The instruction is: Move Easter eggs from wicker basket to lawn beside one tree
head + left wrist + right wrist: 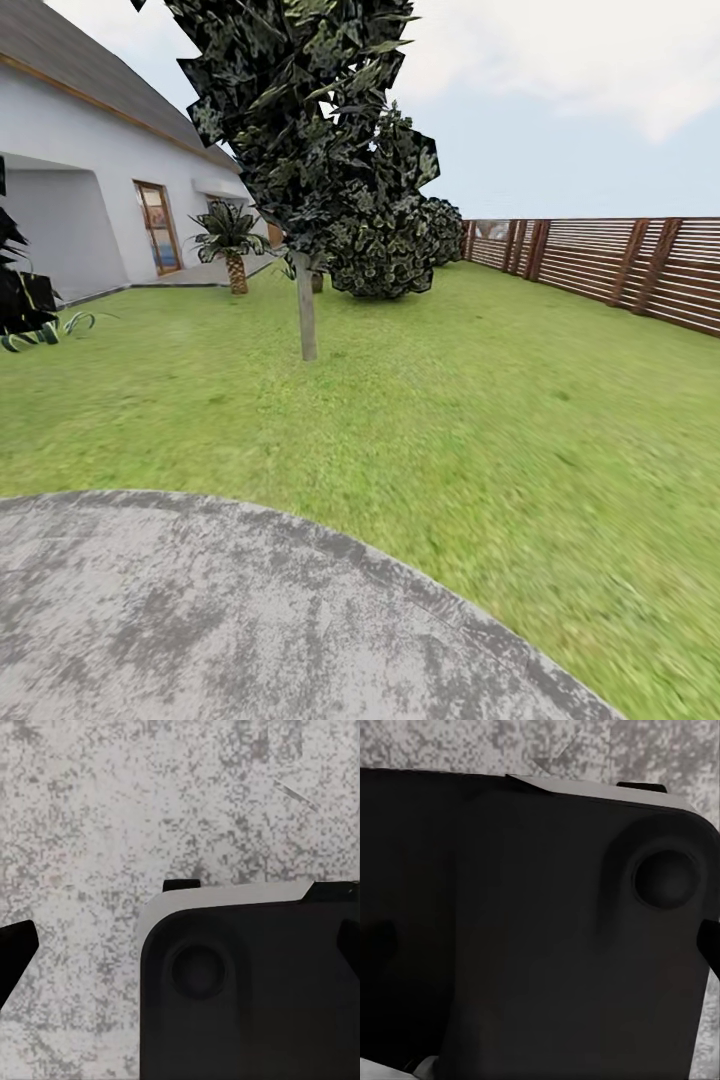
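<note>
The Easter eggs and the wicker basket are out of view. A tree (306,310) with a slim pale trunk and a dark blocky crown stands on the lawn (480,400) ahead, a little left of centre. In the left wrist view my left gripper (180,945) is open, its dark fingertips (16,949) far apart over the grey paving and a black part of my own body. My right gripper (540,945) also looks open, with one fingertip (709,949) at the picture's edge and the other lost against the black body.
I stand on a grey round patio (200,620) whose curved edge meets the grass. A white house (90,200) and a short palm (232,250) lie at the left, dark bushes (385,250) behind the tree, a slatted wooden fence (620,265) along the right.
</note>
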Controlling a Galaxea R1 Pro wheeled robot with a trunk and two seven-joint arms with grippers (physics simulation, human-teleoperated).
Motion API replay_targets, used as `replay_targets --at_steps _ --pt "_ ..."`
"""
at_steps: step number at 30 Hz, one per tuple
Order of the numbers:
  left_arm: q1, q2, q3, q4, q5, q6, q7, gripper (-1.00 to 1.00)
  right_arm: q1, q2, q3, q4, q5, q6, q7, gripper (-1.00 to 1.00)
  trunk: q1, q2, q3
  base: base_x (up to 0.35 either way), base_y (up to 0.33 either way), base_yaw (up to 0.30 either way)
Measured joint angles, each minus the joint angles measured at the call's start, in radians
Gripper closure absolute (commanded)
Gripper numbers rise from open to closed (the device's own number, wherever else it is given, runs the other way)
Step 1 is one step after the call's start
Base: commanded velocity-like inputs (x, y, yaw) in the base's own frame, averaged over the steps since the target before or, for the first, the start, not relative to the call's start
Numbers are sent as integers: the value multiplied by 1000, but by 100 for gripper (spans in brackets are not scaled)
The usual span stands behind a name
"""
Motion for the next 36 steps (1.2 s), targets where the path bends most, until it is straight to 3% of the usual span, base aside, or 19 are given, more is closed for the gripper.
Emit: replay_targets --at_steps 36 --pt "0 0 0 0 -1 0 0 -100 0 0 0 0 0 0 0 -100 0 0 0 136 0 35"
